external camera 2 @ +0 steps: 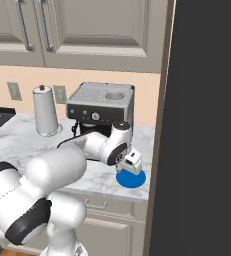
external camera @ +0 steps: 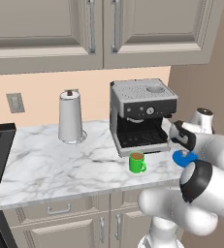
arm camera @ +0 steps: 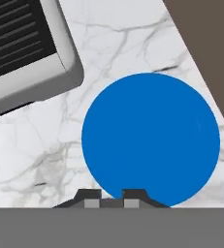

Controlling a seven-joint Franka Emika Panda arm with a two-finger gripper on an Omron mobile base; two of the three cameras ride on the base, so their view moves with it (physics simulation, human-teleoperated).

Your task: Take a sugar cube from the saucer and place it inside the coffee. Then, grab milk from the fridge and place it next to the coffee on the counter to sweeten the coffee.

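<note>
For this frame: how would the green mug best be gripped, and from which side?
Probably across the green mug at its round body, coming from the open counter front: it stands upright holding brown liquid, handle jutting right, and the espresso machine stands close behind.

The coffee stood just before the espresso machine; the saucer lay to its right, partly hidden.

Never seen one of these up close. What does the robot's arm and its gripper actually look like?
The arm is glossy white, built of fat rounded segments with dark grey bands at the joints. It ends in a boxy white hand, and the gripper has two small dark fingertips with paler grey pads. No cables show.
</note>
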